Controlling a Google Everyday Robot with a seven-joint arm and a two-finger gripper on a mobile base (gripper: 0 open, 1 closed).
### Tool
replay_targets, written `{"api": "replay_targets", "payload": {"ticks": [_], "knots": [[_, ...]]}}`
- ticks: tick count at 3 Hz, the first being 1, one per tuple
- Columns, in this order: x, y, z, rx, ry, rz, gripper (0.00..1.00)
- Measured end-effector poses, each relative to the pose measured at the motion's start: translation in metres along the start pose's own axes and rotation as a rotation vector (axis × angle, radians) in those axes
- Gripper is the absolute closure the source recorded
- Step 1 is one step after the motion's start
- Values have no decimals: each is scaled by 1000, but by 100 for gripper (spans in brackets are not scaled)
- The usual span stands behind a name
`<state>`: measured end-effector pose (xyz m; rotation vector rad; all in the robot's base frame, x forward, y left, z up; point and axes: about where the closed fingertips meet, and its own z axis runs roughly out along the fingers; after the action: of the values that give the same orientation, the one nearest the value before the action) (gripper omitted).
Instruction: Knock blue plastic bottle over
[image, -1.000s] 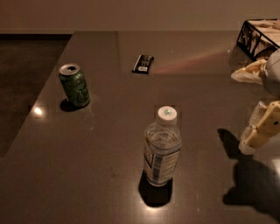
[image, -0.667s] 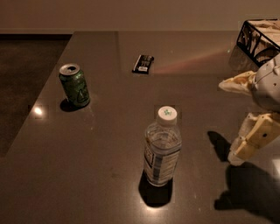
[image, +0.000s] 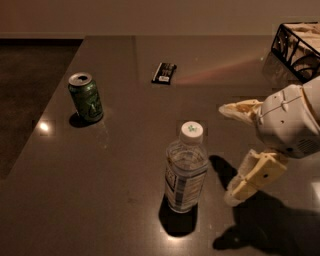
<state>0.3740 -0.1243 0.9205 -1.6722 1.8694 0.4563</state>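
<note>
– Movement over the last second: what's different?
– Only the arm. The white-and-cream two-finger gripper (image: 227, 152) has come in from the right edge of the view. It now sits near the small clear plastic bottle with the white cap and bluish-white label (image: 186, 172), on its right, with a gap between them. Its fingers are spread wide, one farther back and one nearer the front, both well above the surface.
– And the bottle?
– Same spot, upright in the near middle of the dark glossy surface (image: 125, 150), its shadow pooled at its base. No contact that I can see.
– So nothing is knocked over.
– Not yet. I judge this to be the approach: the gripper is closing in sideways, and its open fingers should close around the bottle.
– Anything in the way?
– The green drink can (image: 86, 97) stands well apart at the back left. The flat black rectangular object (image: 164, 73) lies farther back, and a wire basket (image: 297, 47) sits in the far right corner. A falling bottle should miss all three.
</note>
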Motion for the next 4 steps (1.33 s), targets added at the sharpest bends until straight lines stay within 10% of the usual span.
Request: {"api": "replay_targets", "payload": {"ticks": [2, 4], "knots": [[-39, 33, 20, -105, -140, -17, 0], [-60, 40, 34, -155, -184, 14, 41]]}}
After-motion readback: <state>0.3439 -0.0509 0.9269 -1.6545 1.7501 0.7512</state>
